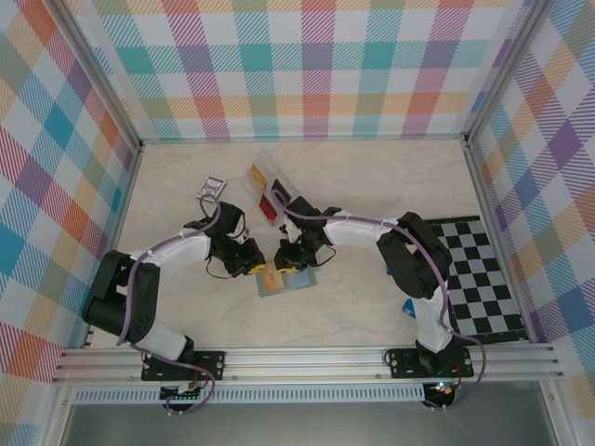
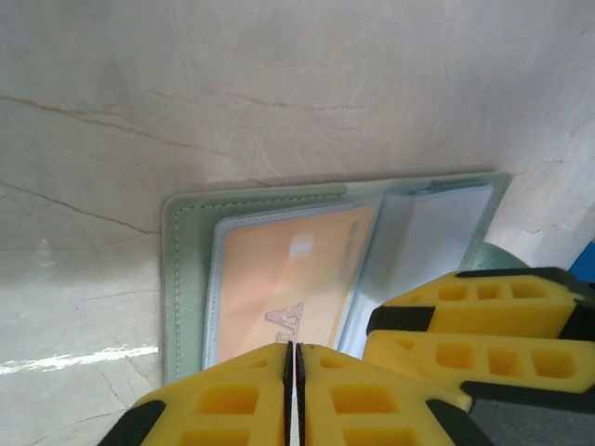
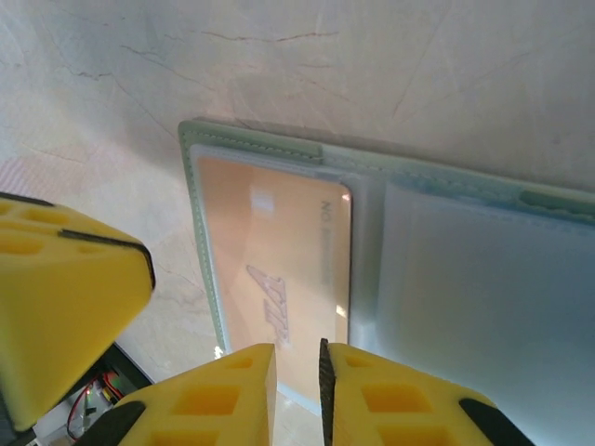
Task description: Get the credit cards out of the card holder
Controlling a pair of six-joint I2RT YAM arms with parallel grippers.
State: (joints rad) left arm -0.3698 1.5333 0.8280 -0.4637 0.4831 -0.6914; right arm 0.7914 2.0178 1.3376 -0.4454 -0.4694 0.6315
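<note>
Top external view: the card holder (image 1: 299, 282) lies open and flat on the worktop (image 1: 372, 186), just below frame centre. An orange card (image 1: 271, 277) sits in its left half. The left tool (image 1: 253, 263) is at the holder's left edge and the right tool (image 1: 290, 258) at its upper edge, the two close together. A clear tray (image 1: 270, 167) lies above centre, and a checkered mat (image 1: 483, 279) lies at the right.

Left wrist view: the left tool (image 2: 290, 372), at the bottom edge, has its yellow pads pressed together with only a thin seam between them. I cannot tell whether anything is pinched there. The card holder (image 2: 186, 279) spreads across the centre, with the orange card (image 2: 279, 269) in its left pocket. The right tool (image 2: 376, 333) enters from the lower right, over the pale right pocket.

Right wrist view: the right tool (image 3: 297, 372), at the bottom centre, has its pads narrowly parted, with nothing visibly between them. It hangs over the lower end of the orange card (image 3: 270, 251), which is still pocketed in the card holder (image 3: 251, 139). One left-tool finger (image 3: 65, 297) is at the left edge.
</note>
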